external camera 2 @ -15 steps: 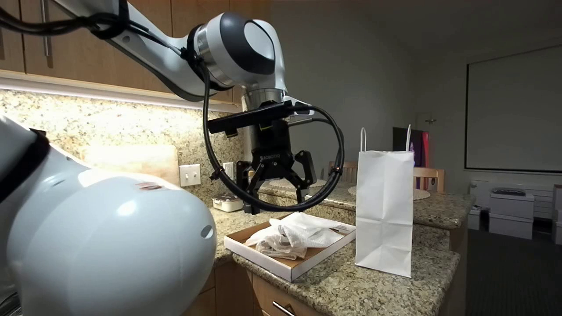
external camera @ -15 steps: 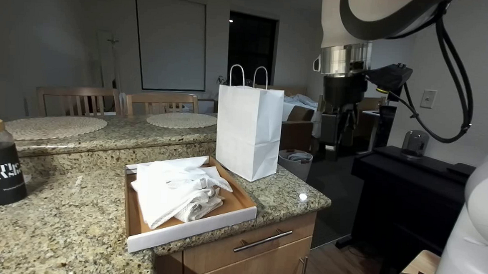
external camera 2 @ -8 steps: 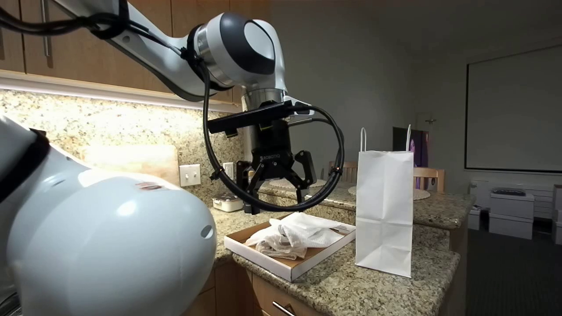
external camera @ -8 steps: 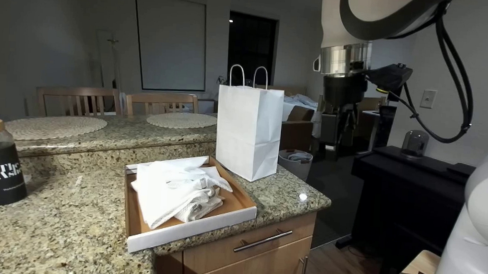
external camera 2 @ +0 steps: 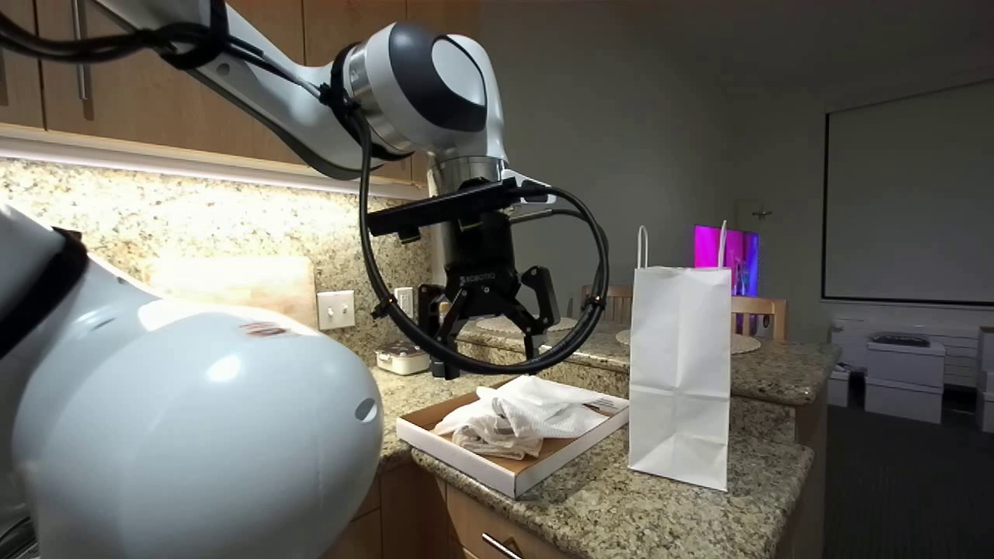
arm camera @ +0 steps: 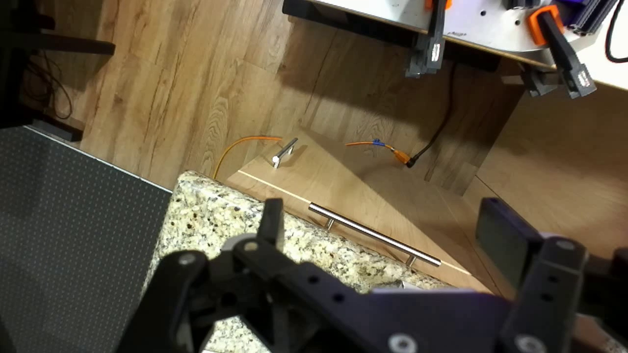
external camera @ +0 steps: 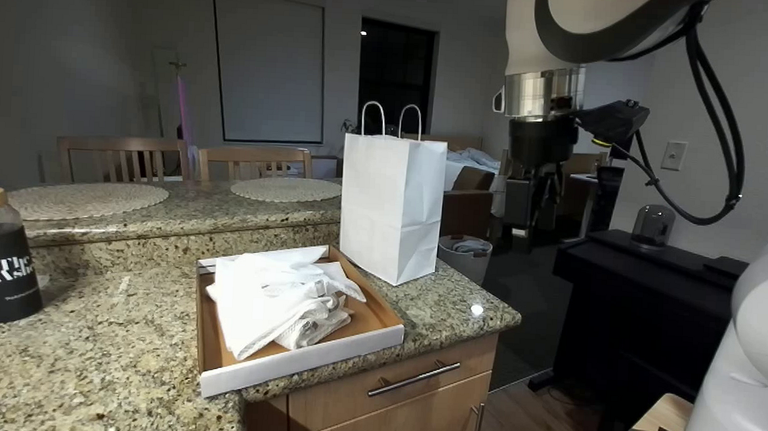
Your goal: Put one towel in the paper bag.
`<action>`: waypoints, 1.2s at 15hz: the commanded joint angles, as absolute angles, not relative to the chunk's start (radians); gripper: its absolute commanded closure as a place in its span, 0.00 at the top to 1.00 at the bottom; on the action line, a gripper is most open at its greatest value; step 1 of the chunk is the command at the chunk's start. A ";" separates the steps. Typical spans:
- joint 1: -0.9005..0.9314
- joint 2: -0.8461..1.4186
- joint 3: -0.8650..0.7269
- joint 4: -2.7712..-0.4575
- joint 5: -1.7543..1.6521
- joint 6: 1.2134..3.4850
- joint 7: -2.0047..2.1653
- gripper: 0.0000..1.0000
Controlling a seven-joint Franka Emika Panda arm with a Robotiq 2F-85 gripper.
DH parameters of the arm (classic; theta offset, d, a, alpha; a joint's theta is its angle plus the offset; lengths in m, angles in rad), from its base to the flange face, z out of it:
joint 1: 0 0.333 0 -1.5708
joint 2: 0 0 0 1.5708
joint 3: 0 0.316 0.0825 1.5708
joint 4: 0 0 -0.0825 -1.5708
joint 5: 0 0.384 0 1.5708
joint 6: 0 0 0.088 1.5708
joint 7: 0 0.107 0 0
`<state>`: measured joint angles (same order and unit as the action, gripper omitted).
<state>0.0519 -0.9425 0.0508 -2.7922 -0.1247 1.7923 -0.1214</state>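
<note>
Evidently at the start, with every step remaining

As I judge it, nothing of the task is done. The towels [external camera: 258, 301] lie heaped in the tray [external camera: 304, 360] on the worktop [external camera: 120, 359], and the tool [external camera 2: 491, 357] hangs well apart from them, at about 11 o'clock of the towels in an exterior view. It is released: its jaws stand wide, with nothing between them. Upright just beside the tray stands the bag [external camera: 391, 203], between 1 and 2 o'clock of the towels in an exterior view; its inside is hidden, so I cannot tell whether it holds anything. Remaining, I judge: reach the towels, grasp 1, lift it over the bag and let go inside.

Counted: 1 tool, 1 tray, 1 bag, 1 bottle [external camera: 3, 268] at 9 o'clock of the tray, 2 mats [external camera: 89, 200] and 2 chairs [external camera: 121, 143], those 4 between 10 and 12 o'clock of it. The towels overlap too closely to count; more than 1 is my guess.
</note>
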 commanded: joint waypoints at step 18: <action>0.233 -0.649 0.301 -2.478 -0.121 2.057 0.039 1.00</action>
